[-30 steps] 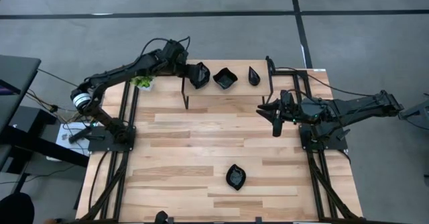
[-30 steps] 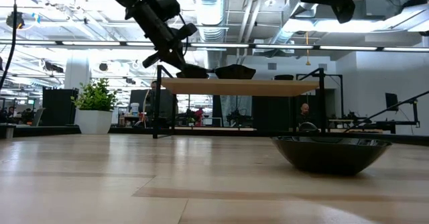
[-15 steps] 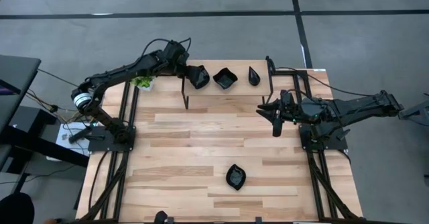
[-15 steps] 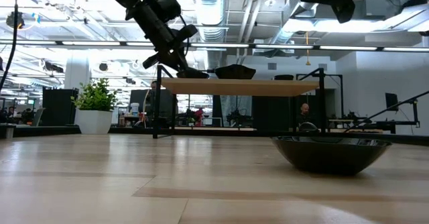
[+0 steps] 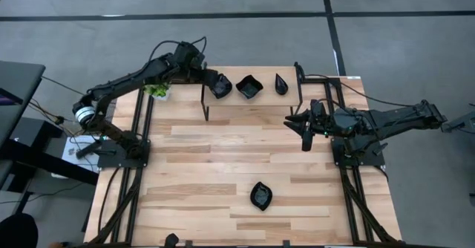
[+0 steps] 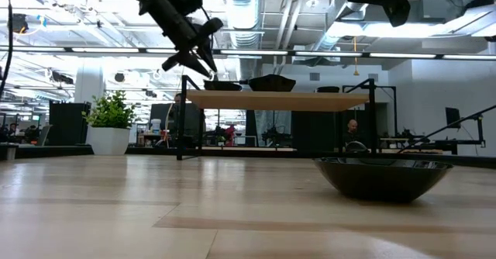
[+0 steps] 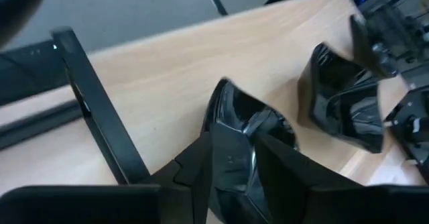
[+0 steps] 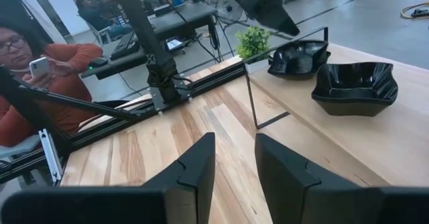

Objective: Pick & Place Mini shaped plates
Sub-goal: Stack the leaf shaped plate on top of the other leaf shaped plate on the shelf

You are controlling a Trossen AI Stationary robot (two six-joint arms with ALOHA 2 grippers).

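On the far left of the raised shelf (image 5: 252, 99) my left pincer (image 5: 210, 79) sits at the left-hand plate (image 5: 220, 85), fingers spread either side of its rim, the dish resting on the shelf. I judge this a release, so I'd draw the pincer straight back and up without dragging the rim. The square plate (image 5: 249, 87) lies just beside it and the narrow plate (image 5: 280, 84) further right; a fourth plate (image 5: 260, 195) waits on the bench (image 5: 193, 174) near the front edge. My right pincer (image 5: 297, 125) hangs spread and empty over mid-bench.
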